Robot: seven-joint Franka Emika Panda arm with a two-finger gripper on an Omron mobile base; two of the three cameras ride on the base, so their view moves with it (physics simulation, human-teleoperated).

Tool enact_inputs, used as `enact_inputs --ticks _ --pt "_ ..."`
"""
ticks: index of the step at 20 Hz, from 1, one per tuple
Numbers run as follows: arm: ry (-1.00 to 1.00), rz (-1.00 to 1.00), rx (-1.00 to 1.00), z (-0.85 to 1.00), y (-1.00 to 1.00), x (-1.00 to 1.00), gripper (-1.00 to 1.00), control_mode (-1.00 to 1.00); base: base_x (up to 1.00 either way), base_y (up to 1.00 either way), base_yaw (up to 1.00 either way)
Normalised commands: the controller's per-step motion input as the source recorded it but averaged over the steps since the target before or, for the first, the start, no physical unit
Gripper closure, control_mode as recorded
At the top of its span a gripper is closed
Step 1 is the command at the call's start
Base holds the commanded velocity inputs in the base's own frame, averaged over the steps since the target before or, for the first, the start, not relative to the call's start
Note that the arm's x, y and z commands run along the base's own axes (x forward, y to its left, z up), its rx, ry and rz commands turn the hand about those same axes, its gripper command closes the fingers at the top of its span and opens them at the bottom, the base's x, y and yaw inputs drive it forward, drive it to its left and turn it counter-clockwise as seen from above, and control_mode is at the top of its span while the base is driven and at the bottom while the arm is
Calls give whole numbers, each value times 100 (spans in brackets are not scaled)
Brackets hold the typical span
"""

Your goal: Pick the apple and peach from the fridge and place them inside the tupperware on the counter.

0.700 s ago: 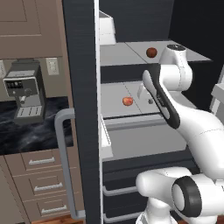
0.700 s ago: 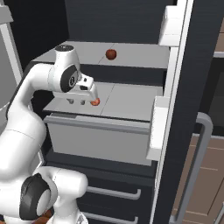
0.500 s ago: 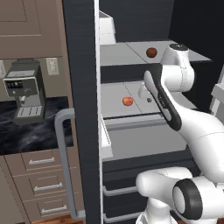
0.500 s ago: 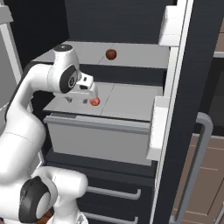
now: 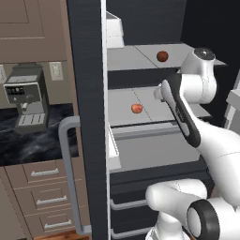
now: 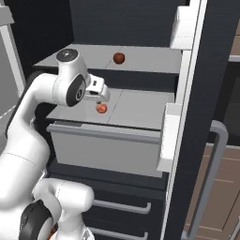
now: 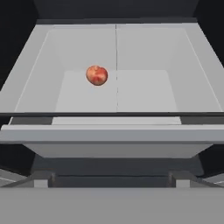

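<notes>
Peach (image 7: 97, 75) lies on the fridge (image 5: 86, 70) shelf, ahead of the jaws, whose spread I cannot tell.

Fridge (image 6: 197, 117) door open, apple (image 6: 119, 58) on the upper shelf, peach (image 6: 101, 108) on the pale grey shelf below, gripper (image 6: 99, 97) held back from the peach, finger state hidden behind the white hand.

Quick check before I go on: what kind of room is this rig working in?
A simulated home kitchen, it seems. An open fridge holds a peach and an apple on pale shelves; a coffee machine stands on a black marbled counter above taupe drawers.
</notes>
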Motion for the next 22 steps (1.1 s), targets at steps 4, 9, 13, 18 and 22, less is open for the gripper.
enact_inputs --ticks 4,9,13,18,22 --pt "-8 -5 0 47 -25 35 -100 -100 0 0 0" --pt "-19 -2 0 57 -10 40 -100 -100 0 0 0" --pt "-19 0 0 31 -8 35 -100 -100 0 0 0" --pt "-19 0 0 8 -20 41 -100 -100 0 0 0" --pt "-9 0 0 12 -20 32 -100 -100 0 0 0"
